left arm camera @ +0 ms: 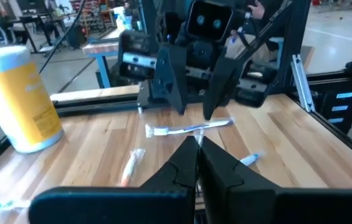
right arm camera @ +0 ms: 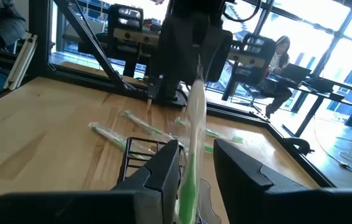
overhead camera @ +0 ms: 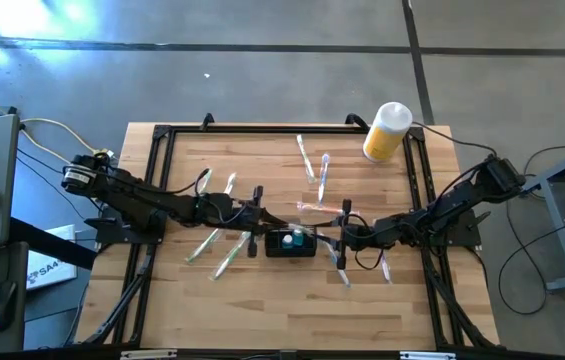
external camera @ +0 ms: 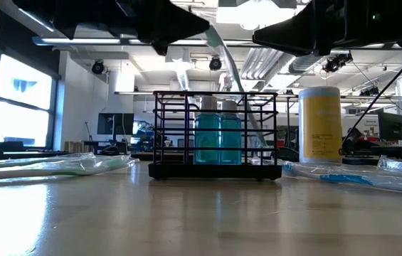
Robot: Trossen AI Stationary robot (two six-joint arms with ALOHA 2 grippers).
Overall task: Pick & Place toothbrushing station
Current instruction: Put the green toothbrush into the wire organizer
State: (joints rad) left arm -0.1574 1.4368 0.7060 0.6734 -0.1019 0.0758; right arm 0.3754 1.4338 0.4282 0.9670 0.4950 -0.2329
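The black wire-mesh caddy (overhead camera: 291,243) stands near the middle of the wooden bench (overhead camera: 292,310), and everything here is placed from it. In the low view two blue bottles (external camera: 218,139) stand upright inside the caddy. Just left of it lie two wrapped green toothbrushes (overhead camera: 217,250), close to the left arm. Right of it, under the right arm, lie two wrapped blue ones (overhead camera: 362,268). Beyond it, more wrapped toothbrushes (overhead camera: 314,165) are scattered, and a yellow canister with a white cap (overhead camera: 387,131) stands at the far right corner.

The left hand (overhead camera: 259,214) is just left of the caddy, its fingers clenched. The right hand (right arm camera: 195,163) sits just right of the caddy, its fingers part open, and a wrapped green toothbrush (right arm camera: 192,134) hangs steeply from the left hand's fingers above the caddy.
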